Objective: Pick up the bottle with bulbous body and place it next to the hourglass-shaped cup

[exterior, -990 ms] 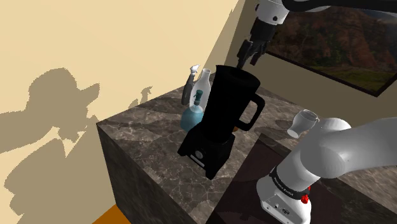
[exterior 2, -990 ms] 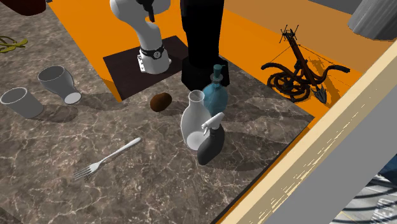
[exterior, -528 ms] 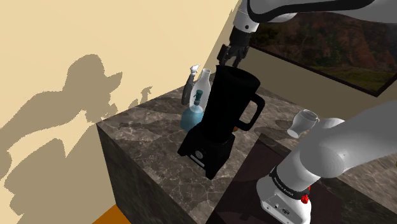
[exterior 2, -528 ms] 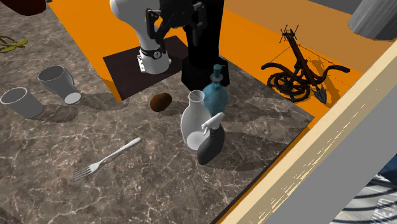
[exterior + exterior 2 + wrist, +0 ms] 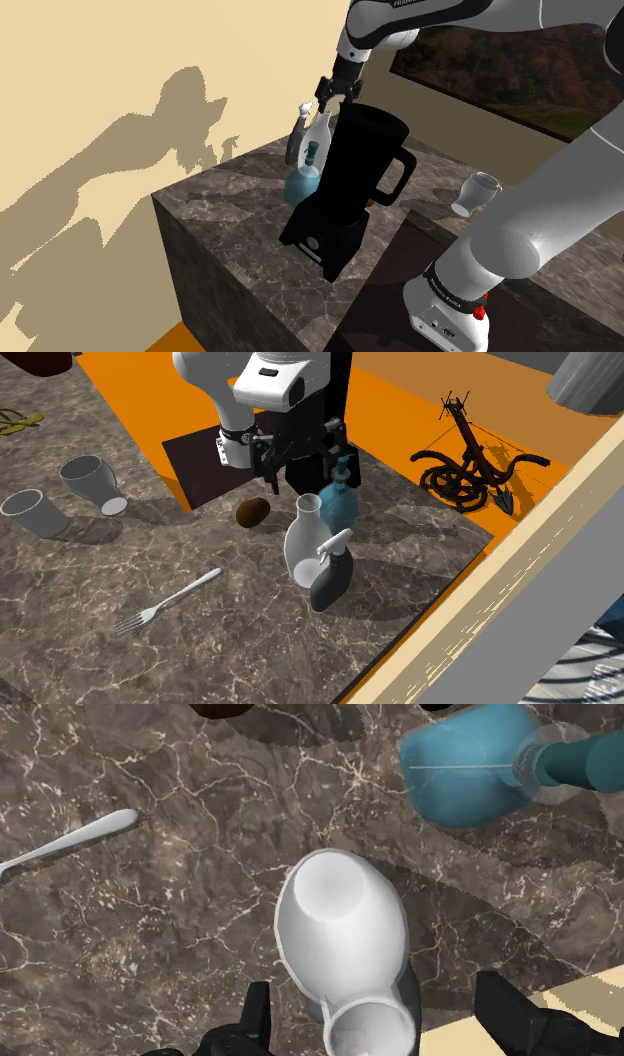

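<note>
Pincer (image 5: 375, 988) agape above one white bottle (image 5: 340, 929)

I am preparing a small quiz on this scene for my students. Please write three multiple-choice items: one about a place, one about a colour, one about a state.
1. The fork lies: A) in a cup; B) on the marble counter; C) on the orange floor.
2. The bottle nearest the gripper is: A) white; B) blue; C) black.
3. The jaws are: A) shut on the bottle; B) shut on nothing; C) open, holding nothing.
1 B: it rests flat on the marble. 2 A: its body is white in the wrist view. 3 C: they stand apart on either side of the bottle.
</note>
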Controlling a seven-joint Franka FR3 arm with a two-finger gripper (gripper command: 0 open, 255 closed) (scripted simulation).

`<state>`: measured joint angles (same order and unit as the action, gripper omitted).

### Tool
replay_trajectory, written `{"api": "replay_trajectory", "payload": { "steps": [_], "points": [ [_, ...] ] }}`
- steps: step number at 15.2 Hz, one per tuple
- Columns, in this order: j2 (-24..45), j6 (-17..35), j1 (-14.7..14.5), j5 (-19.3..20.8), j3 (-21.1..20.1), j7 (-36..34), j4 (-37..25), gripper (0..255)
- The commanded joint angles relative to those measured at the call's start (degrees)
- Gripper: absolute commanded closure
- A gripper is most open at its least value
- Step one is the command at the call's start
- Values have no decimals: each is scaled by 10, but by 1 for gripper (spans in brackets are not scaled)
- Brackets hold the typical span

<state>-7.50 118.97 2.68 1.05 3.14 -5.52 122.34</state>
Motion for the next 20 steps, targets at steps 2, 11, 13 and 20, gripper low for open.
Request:
{"api": "replay_trajectory", "payload": {
  "steps": [2, 11, 13, 20],
  "points": [
    [30, 17, 0, -5, 0, -5, -13, 0],
    [52, 66, 0, -6, 1, -4, 14, 0],
    [52, 66, 0, -6, 1, -4, 14, 0],
    [52, 66, 0, -6, 1, -4, 14, 255]
  ]
}}
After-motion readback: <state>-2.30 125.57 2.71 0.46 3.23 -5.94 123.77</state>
